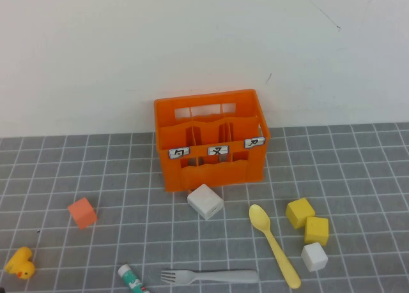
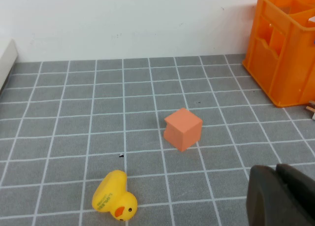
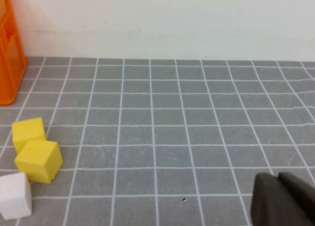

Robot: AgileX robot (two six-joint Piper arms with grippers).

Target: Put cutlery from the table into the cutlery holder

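The orange cutlery holder (image 1: pixel 211 140) stands upright at the back middle of the table (image 1: pixel 358 178), its three white labels facing me. The pale yellow spoon (image 1: pixel 275 244) lies in front of it to the right. The grey fork (image 1: pixel 211 277) lies near the front edge, tines pointing left. Neither gripper shows in the high view. My left gripper (image 2: pixel 276 173) is shut and empty above the table's left side, with the holder's side (image 2: pixel 285 48) ahead of it. My right gripper (image 3: pixel 278 179) is shut and empty above the right side.
A white block (image 1: pixel 205 201) lies just in front of the holder. Two yellow cubes (image 1: pixel 307 220) and a white cube (image 1: pixel 314 256) sit right of the spoon. A small orange cube (image 1: pixel 82 212), a yellow duck (image 1: pixel 21 263) and a white-and-green tube (image 1: pixel 132 279) lie at the left.
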